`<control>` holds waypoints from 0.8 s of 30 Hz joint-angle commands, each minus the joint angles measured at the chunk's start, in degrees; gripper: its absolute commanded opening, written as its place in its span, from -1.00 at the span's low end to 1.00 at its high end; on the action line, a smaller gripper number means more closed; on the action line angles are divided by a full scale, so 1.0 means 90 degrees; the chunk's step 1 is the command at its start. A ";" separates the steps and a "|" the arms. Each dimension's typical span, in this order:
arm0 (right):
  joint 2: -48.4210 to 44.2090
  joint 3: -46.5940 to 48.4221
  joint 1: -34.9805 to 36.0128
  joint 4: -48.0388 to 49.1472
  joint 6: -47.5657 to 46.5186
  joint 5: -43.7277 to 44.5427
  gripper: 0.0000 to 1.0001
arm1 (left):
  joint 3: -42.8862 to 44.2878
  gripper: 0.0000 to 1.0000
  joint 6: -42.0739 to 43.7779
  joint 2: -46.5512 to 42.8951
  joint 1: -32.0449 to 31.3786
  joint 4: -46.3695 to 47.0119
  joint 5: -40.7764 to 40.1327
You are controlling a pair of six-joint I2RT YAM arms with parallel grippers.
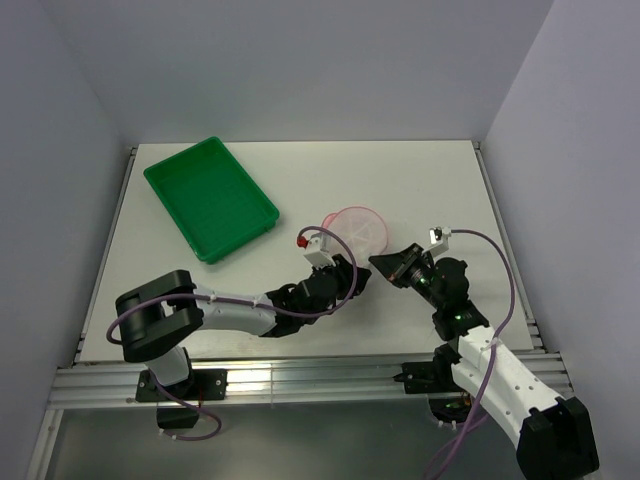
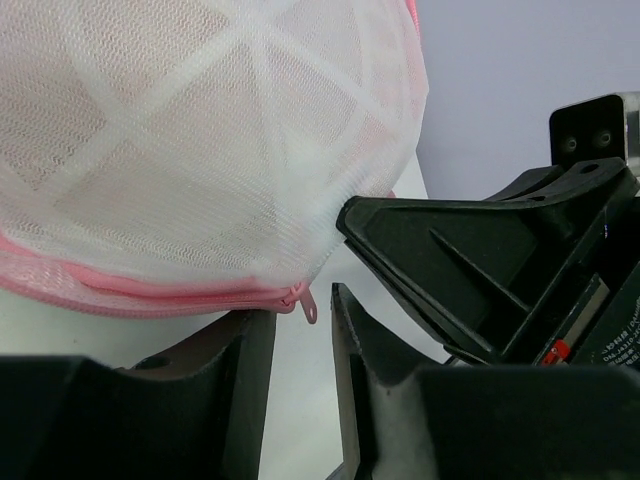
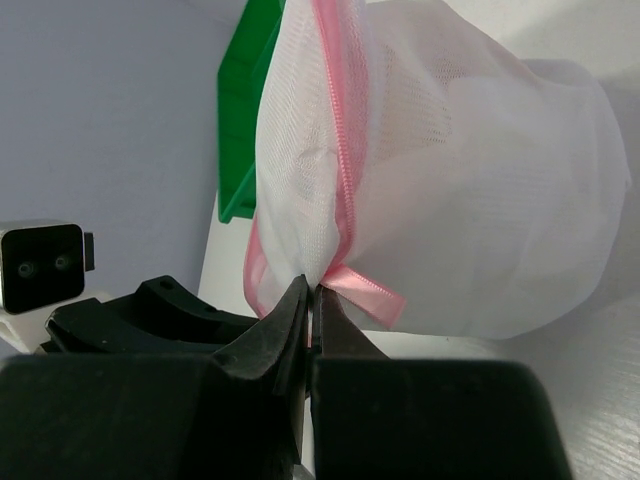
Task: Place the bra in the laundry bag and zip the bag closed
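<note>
The laundry bag (image 1: 358, 228) sits on the white surface (image 1: 430, 180) a little right of the middle, just beyond the two arms' tips. It is a round, puffed drum of fine white mesh, see-through, with broad white tape ribs crossing its dome and a pink woven band running round its seam. A pale peach cloth shows dimly through the netting; that looks to be the bra (image 3: 300, 120), tucked inside, though its shape can't be made out.

The right gripper (image 3: 312, 295) has its jaws pressed tight together on a glossy pink ribbon loop (image 3: 365, 290) at the bag's seam, at the near edge of the bag. The left gripper (image 2: 303, 325) comes in from the left with its jaws a narrow gap apart and nothing between them. The small pink zip pull (image 2: 306, 303) hangs just above that gap. Left of the pull the zip teeth look closed; to the right, the black body of the right arm's end blocks the line of the zip, so I can't tell how it stands there.

Well off to the far left lies a green tray (image 1: 210, 195), hard plastic, rectangular with a raised rim, set askew. Its edge shows behind the bag from the right wrist.
</note>
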 commanded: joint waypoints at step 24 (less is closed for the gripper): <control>0.0160 0.0036 0.0070 -0.0354 -0.0643 0.0111 -1.00 | -0.0509 -1.00 -0.0381 -0.0760 -0.0096 0.0331 0.0478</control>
